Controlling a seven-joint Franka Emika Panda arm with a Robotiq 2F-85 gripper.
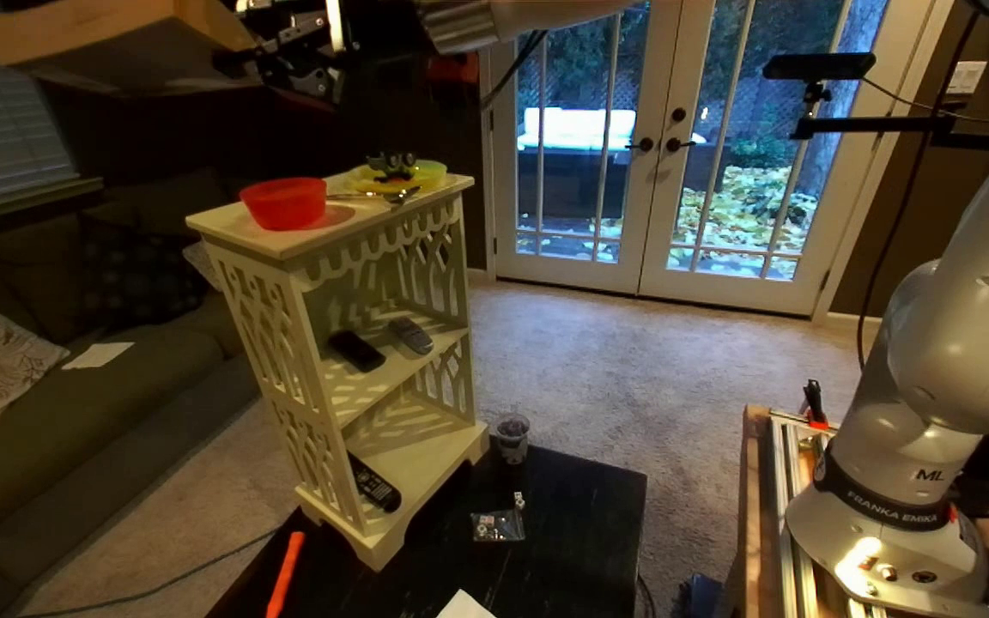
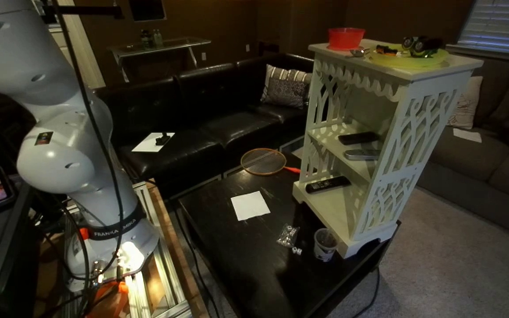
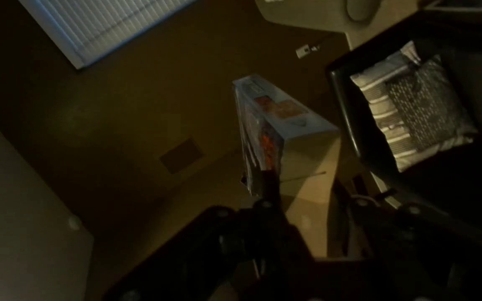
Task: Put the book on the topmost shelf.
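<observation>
My gripper (image 1: 241,39) is shut on the book (image 1: 117,43), a tan rectangular block that looks thick and box-like, held in the air at the upper left, above the rack's height. In the wrist view, the book (image 3: 308,154) sits between the dark fingers (image 3: 303,188), with printed faces at its far end. The gripper and book are out of view in the other exterior picture. The cream-white rack has lattice sides. Its topmost shelf (image 1: 357,390), just under the top board, shows in both exterior views (image 2: 330,139). It bears a dark phone (image 1: 357,350) and a grey phone (image 1: 411,335).
On the rack's top board stand a red bowl (image 1: 284,206), a spoon and a yellow-green plate (image 2: 378,59) with toy vehicles. A remote (image 2: 328,184) lies on the bottom tier. The black table (image 2: 245,247) holds a cup (image 2: 325,245), a small bag, paper and a racket.
</observation>
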